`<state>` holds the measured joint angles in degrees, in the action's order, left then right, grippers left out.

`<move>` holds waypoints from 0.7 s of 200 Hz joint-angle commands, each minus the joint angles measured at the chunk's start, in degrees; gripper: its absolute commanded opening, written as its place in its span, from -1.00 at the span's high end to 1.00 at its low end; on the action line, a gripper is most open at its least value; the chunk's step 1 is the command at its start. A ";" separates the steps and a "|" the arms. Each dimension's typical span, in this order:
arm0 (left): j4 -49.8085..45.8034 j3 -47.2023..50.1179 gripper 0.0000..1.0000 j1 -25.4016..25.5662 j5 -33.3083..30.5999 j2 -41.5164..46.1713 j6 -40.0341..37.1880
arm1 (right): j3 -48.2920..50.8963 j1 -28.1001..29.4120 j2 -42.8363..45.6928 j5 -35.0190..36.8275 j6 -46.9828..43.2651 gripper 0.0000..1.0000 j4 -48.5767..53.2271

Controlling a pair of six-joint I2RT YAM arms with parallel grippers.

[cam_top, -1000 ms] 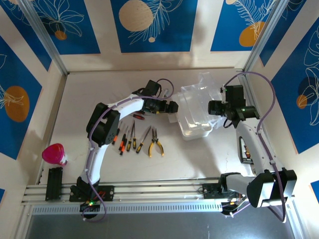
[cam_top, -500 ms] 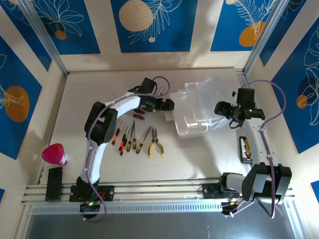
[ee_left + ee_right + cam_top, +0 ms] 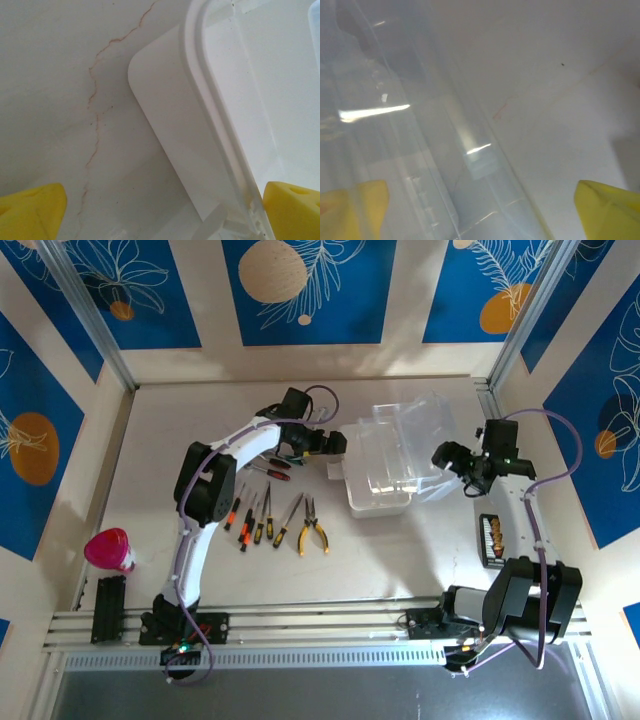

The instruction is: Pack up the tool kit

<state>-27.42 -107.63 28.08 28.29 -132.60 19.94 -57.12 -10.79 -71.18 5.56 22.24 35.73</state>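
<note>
1. Overhead view:
   - The case [image 3: 380, 504] lies open at about 2 o'clock from the middle of the table [image 3: 160, 440]. Its lid [image 3: 415, 420] is tipped back toward 1 o'clock.
   - The left gripper [image 3: 340, 445] is at the case's 9 o'clock edge. The right gripper [image 3: 442, 457] is at its 3 o'clock, against the lid.
   - The pliers [image 3: 313, 531] and a row of screwdrivers [image 3: 262, 518] lie at the case's 8 o'clock, well apart from it.
   - A red screwdriver [image 3: 272, 470] lies at its 9 o'clock, beside the left arm.
   - A pink cup [image 3: 110, 548] stands far off at 8 o'clock.
   - I judge packing not yet begun, since I can make out no tool in the tray.

2. Left wrist view:
   - The yellow fingers [image 3: 30, 210] are spread wide and released.
   - The white handle [image 3: 170, 140] and the case rim run between them from 6 toward 12 o'clock, and nothing is gripped.
   - Risk: closing here could catch the handle and rim together. A sideways nudge could then skid the light case across the table.

3. Right wrist view:
   - The fingers [image 3: 610, 210] are also spread, and the 7 o'clock one shows through clear plastic.
   - The lid wall passes between them without being pinched.
   - Risk: glare and transparency hide the lid's true edge. A shallow bite may slip and let the lid drop shut before any tool goes in.
   - Risk: if the two arms pull unevenly, the case could twist or tip.
</note>
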 commanded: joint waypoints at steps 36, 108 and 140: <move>-6.92 -3.71 -0.99 -3.17 -3.71 4.20 -4.25 | -6.90 -0.55 3.95 5.42 -2.44 -0.98 8.88; -9.41 2.59 -0.99 -4.71 -10.04 16.89 -6.89 | -9.92 7.20 10.25 7.31 -4.29 -0.98 14.27; -13.28 11.77 -0.99 -6.44 -20.42 23.39 -7.21 | -12.84 17.38 6.41 8.05 -3.91 -0.98 13.85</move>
<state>-35.53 -102.15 23.62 17.34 -113.75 14.37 -67.37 0.64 -62.13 13.08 19.07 48.53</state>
